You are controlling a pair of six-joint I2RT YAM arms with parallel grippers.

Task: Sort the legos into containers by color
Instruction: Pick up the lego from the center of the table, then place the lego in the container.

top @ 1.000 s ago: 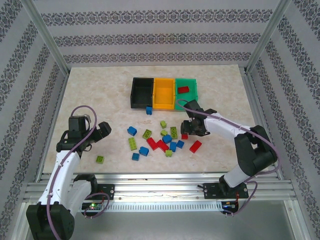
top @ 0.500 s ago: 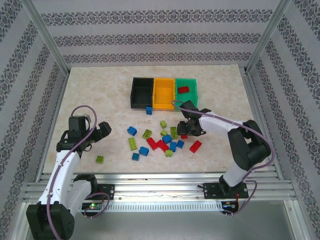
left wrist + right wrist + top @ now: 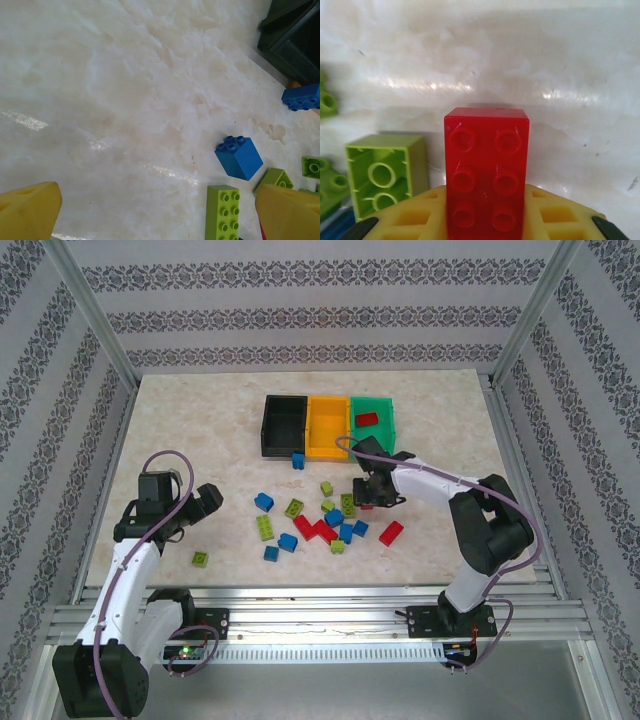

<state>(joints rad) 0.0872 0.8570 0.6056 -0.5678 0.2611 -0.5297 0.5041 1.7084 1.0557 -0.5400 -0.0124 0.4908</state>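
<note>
My right gripper (image 3: 368,492) is shut on a red brick (image 3: 486,165), which stands out ahead of the yellow fingers (image 3: 555,217) just above the table. A lime brick (image 3: 387,172) lies upside down left of it. Loose blue, lime and red legos (image 3: 325,525) are scattered mid-table. At the back stand the black bin (image 3: 267,430), the orange-yellow bin (image 3: 327,430) and the green bin (image 3: 391,425), which holds a red brick (image 3: 367,419). My left gripper (image 3: 205,502) hangs open at the left, with nothing between its fingers (image 3: 27,210).
A single lime brick (image 3: 201,558) lies near the left arm. A blue brick (image 3: 297,460) sits just in front of the black bin. In the left wrist view a blue brick (image 3: 239,157) and a long lime brick (image 3: 222,212) lie ahead on the right.
My right gripper has shifted a little back and to the left, toward the bins, with the red brick in it. The left arm has stayed still.
</note>
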